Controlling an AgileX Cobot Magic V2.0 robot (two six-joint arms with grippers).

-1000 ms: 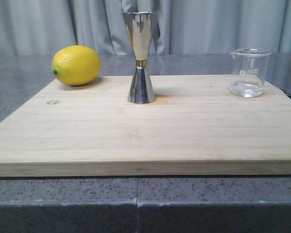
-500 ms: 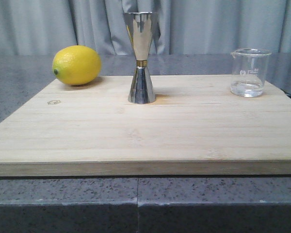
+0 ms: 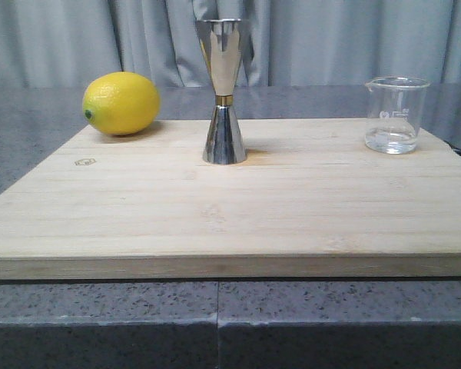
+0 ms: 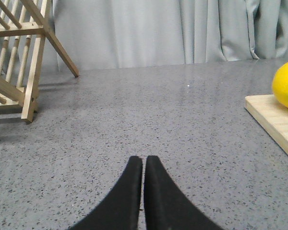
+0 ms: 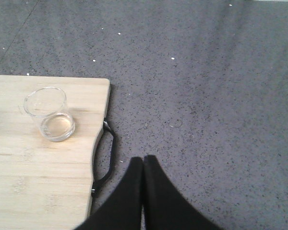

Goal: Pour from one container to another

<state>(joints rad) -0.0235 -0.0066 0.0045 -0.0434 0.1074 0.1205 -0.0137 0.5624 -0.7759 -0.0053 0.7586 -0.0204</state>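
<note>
Clear glass beaker [image 3: 396,114] upright on wooden board [image 3: 215,207], both arms' fingers [image 4: 143,191] clenched, empty.

We see a grey speckled counter [image 3: 100,315] carrying a pale wooden cutting board [image 3: 230,207], which lies flat on it and has a black handle [image 5: 105,158] at its right end. Off to the left of the board, a wooden slatted rack [image 4: 19,57] also stands directly on the counter, well apart from the board.

The lemon [image 4: 286,85] and wooden rack [image 4: 19,57] are cut off by the picture's edge.
</note>
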